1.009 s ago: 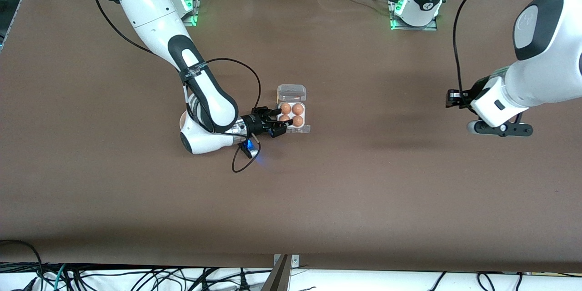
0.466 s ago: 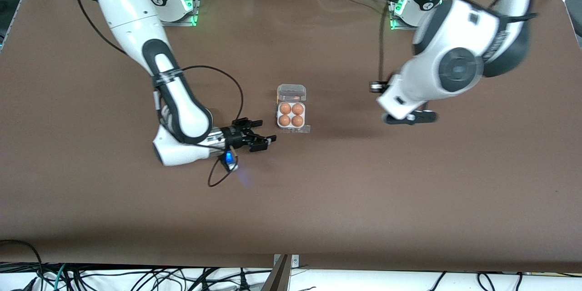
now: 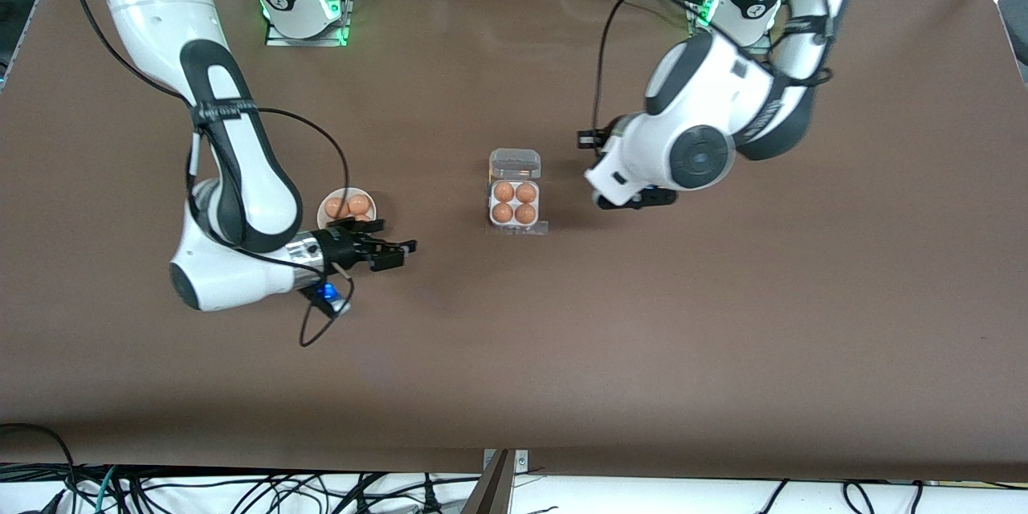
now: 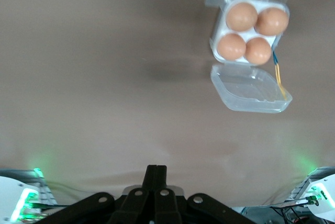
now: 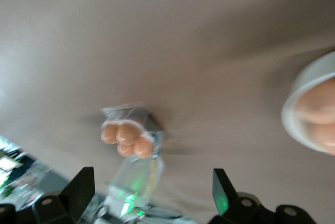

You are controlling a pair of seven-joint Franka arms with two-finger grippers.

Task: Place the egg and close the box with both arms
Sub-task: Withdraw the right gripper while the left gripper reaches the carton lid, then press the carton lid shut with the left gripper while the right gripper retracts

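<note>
The box (image 3: 515,194) sat near the middle of the table (image 3: 723,337), its clear lid (image 3: 515,164) folded back flat on the side farther from the front camera, and all four cups of its whitish tray were filled with brown eggs (image 3: 514,202). In the left wrist view the same box (image 4: 250,31) showed from above with its lid (image 4: 250,89) lying open beside the tray. The left gripper (image 3: 634,199) hung over bare table just beside the box, toward the left arm's end; its fingers (image 4: 155,174) were pressed together with nothing between them. The right gripper (image 3: 393,250) was well above the table toward the right arm's end, well apart from the box, with its jaws spread wide and empty; its fingers (image 5: 81,188) framed the box (image 5: 128,135) from a distance in the right wrist view. A round white bowl (image 3: 347,209) holding more brown eggs stood just beside the right gripper, slightly farther from the front camera, and its rim (image 5: 309,109) appeared at the edge of the right wrist view.
</note>
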